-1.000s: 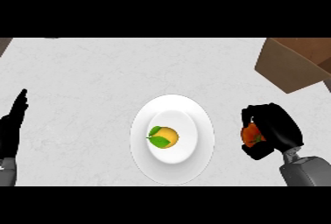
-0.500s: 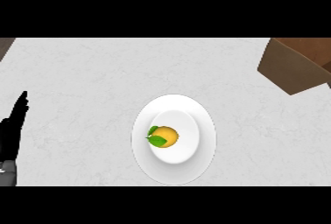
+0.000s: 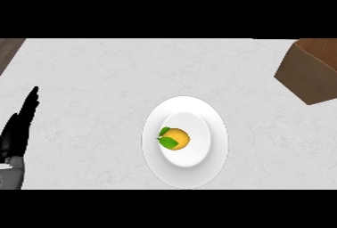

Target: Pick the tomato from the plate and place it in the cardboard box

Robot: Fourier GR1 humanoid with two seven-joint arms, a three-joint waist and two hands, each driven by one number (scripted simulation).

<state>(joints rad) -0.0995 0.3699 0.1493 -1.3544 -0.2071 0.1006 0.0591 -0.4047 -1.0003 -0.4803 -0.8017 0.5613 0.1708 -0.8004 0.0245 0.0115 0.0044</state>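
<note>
A white plate [image 3: 197, 111] lies in the middle of the counter. On it sits a round orange-yellow fruit with green leaves [image 3: 175, 139]. No red tomato shows anywhere. The brown cardboard box [image 3: 313, 71] stands at the upper right, cut off by the edge. My left hand [image 3: 18, 129] rests open at the far left edge, fingers straight and pointing up, far from the plate. My right hand is out of the picture.
The counter top is pale marble grey. A strip of dark wood [image 3: 8, 50] shows at the upper left corner beyond the counter's edge.
One second ago my right hand was at the plate's right, curled round a red thing; it left the view half a second ago. The view has shifted slightly.
</note>
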